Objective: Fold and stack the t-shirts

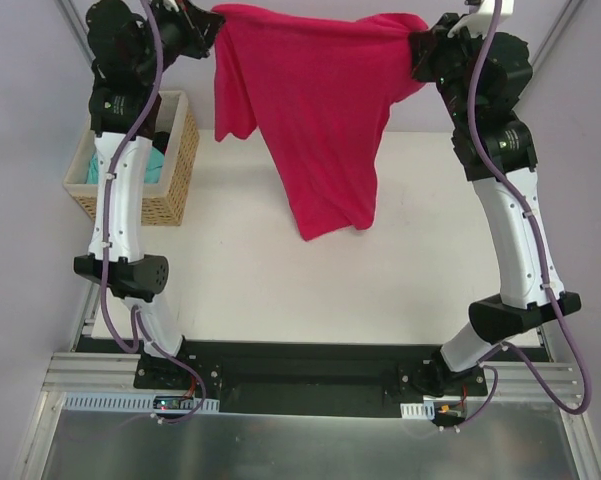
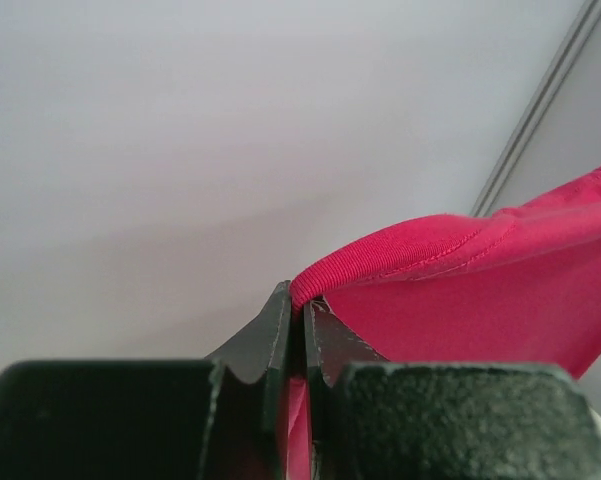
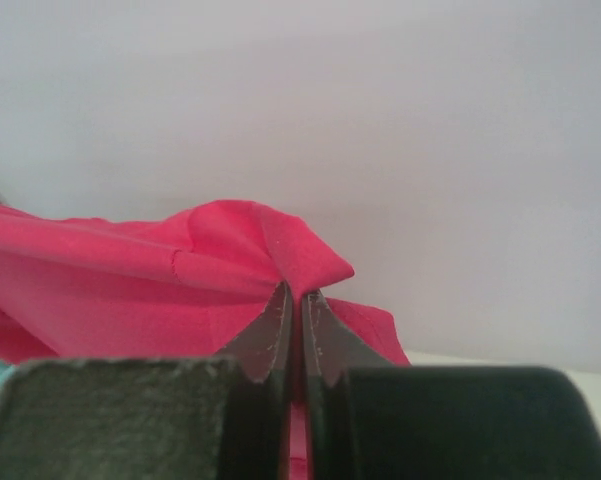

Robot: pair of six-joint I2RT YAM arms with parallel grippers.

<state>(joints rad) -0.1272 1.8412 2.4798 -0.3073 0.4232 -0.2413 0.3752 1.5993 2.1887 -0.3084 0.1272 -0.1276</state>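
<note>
A crimson-pink t-shirt hangs stretched in the air between both raised arms, its lower end drooping toward the white table. My left gripper is shut on a ribbed edge of the shirt at top left; cloth shows pinched between its jaws. At the top right my right gripper is shut on a bunched fold of the same shirt. A teal t-shirt lies in the basket. A black shirt shows partly beside it.
A woven wicker basket stands at the table's left edge, under the left arm. The white table spreads below the hanging shirt. Grey walls surround the far side.
</note>
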